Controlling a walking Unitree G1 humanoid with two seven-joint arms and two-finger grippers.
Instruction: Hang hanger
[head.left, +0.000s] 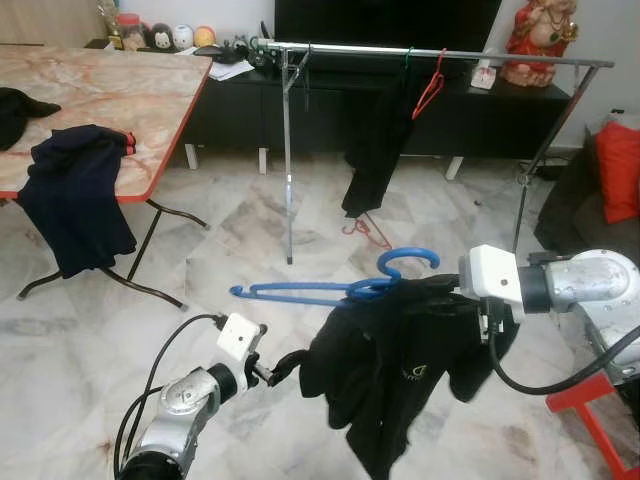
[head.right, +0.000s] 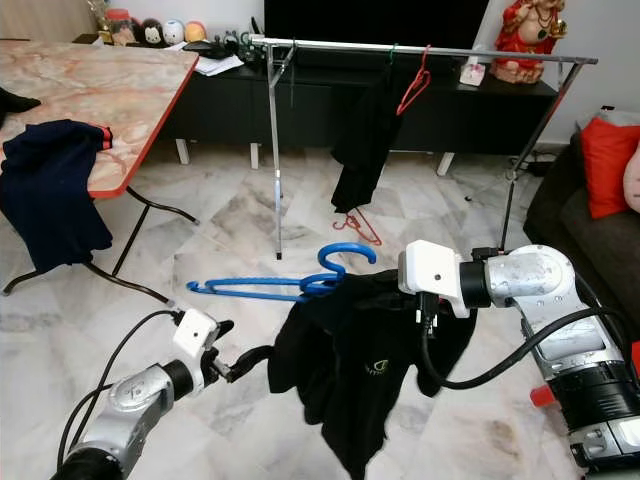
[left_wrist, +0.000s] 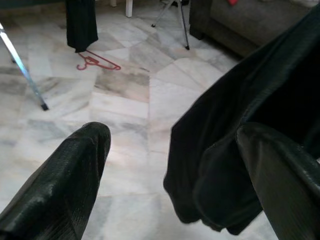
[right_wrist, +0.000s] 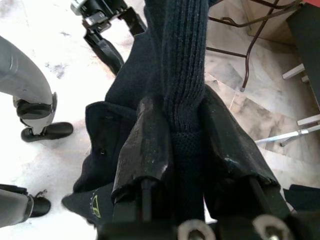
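Marble floor tiles (head.left: 230, 230), pale with grey and brown veins, run across the whole room in the left eye view. At 12 o'clock a silver clothes rail (head.left: 430, 52) stands in front of a black TV cabinet (head.left: 330, 110), with a dark garment (head.left: 375, 150) and a red hanger (head.left: 430, 88) on it; another red hanger (head.left: 368, 232) lies on the floor under it. At 10 o'clock there's a folding table (head.left: 110, 95) with a marble-look top and red edge, a navy top (head.left: 75, 195) draped over its side. A red cushion (head.left: 618, 170) sits on a sofa at 3 o'clock.

Right eye view: the blue hanger (head.right: 290, 283) is mid-air near centre, a black shirt (head.right: 360, 370) bunched on one end. The shirt has a small greenish logo, no text I can read. The right gripper (head.right: 425, 300) is at the shirt's top, the left gripper (head.right: 255, 358) at its left side around 8 o'clock.

Left wrist view: the left fingers (left_wrist: 65, 185) are spread apart, one of them against the black cloth.

Right wrist view: the right fingers (right_wrist: 145, 145) are squeezed tight on a ribbed fold of the shirt.
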